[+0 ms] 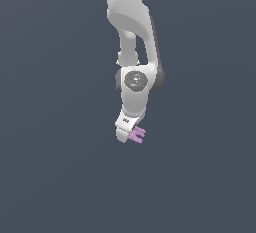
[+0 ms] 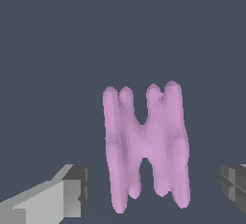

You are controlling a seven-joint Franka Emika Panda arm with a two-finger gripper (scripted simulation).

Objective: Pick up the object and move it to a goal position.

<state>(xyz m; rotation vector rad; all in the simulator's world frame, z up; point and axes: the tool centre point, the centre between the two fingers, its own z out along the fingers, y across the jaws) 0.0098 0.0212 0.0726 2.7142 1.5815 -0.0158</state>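
One smooth pink H-shaped object (image 2: 145, 146) (short-pronged) sits between the spread tool (image 2: 153, 192) fingers (image 2: 62, 196), seemingly untouched.

Arm (image 1: 131, 37) hangs down mid-scene; hand (image 1: 126, 136) at its lower end. Object (image 1: 137, 134) just beside hand, on exterior view's right. Wrist view: object (image 2: 144, 143) between the two fingers (image 2: 67, 194), touching neither.

plain dark slate-grey backdrop (image 1: 50, 177) filling the whole frame in both views, even in tone from upper left to lower right, without markings or edges.
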